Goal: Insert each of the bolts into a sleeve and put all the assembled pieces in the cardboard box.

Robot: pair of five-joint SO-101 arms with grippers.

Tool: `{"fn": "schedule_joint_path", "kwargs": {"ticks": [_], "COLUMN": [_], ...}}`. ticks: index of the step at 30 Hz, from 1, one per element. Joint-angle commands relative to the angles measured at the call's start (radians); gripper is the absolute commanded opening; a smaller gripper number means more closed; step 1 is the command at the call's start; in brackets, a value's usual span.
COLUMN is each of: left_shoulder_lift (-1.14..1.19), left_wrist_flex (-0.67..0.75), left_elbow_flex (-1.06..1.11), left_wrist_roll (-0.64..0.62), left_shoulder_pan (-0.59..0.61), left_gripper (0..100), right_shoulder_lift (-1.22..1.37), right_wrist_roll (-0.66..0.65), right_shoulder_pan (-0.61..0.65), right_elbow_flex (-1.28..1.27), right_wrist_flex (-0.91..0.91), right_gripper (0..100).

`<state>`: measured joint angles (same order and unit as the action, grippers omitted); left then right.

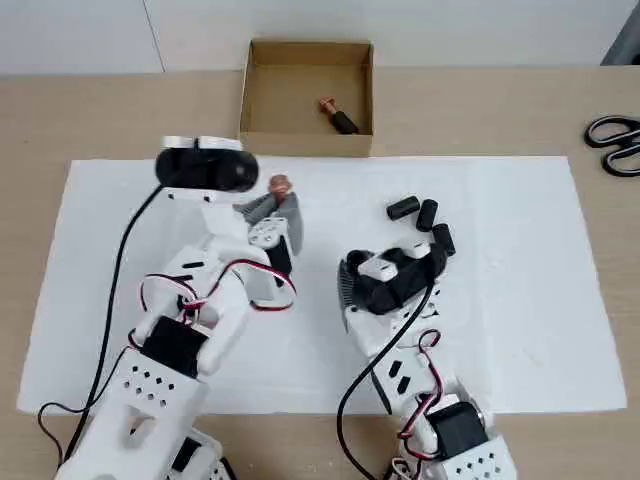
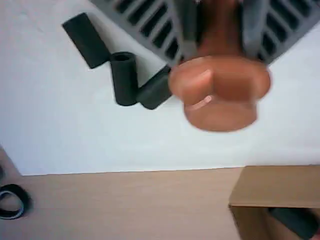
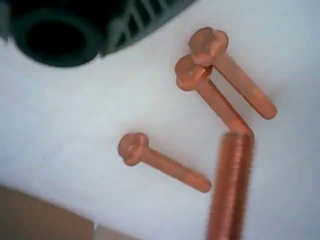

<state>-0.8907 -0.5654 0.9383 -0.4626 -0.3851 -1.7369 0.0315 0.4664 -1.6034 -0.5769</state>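
White sheet [image 1: 520,300], coppery flanged bolt [image 2: 220,95], black tubular sleeve [image 3: 57,37]

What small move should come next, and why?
Probably bring the left gripper, shut on a bolt, toward the sleeve held in the right gripper and line the shaft up with its open bore; both parts are gripped but not yet joined.

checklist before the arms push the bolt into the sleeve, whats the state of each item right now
1. bolt clamped in left gripper: ok.
2. held sleeve in right gripper, bore unblocked: ok.
3. bolt tip lined up with that bore: not ok, apart in the high view.
4. cardboard box has room: ok, one assembled piece inside.
5. spare sleeves and loose bolts out of the way: cannot tell.
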Motion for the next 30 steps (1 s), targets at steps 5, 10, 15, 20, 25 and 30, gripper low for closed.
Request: {"fn": "schedule_joint_path", "kwargs": {"ticks": [5,10,15,20,25,30], "left_shoulder_lift": [0.025,0.018,0.018,0.023,0.023,0.018], "left_wrist_flex": [0.04,0.041,0.109,0.155,0.163,0.192], "left_elbow_flex": [-0.058,-0.059,-0.053,-0.027,0.008,0.036], "left_wrist_roll": [-0.008,-0.009,-0.006,-0.006,-0.008,-0.008], "left_shoulder_pan": [-0.094,-0.117,-0.124,-0.13,-0.132,-0.132], "left_gripper": [1,1,1,1,1,1], "right_shoulder_lift": [-0.021,-0.019,-0.019,-0.019,-0.019,-0.021], "right_wrist_roll": [0.009,0.009,0.009,0.009,0.009,0.009], "right_shoulder_pan": [0.073,0.096,0.096,0.096,0.096,0.096], "right_elbow_flex": [-0.008,-0.009,-0.011,-0.011,-0.011,-0.011], "right_wrist_flex": [0.024,0.024,0.024,0.024,0.024,0.024], "right_gripper": [0.4,0.4,0.4,0.4,0.4,0.4]}}
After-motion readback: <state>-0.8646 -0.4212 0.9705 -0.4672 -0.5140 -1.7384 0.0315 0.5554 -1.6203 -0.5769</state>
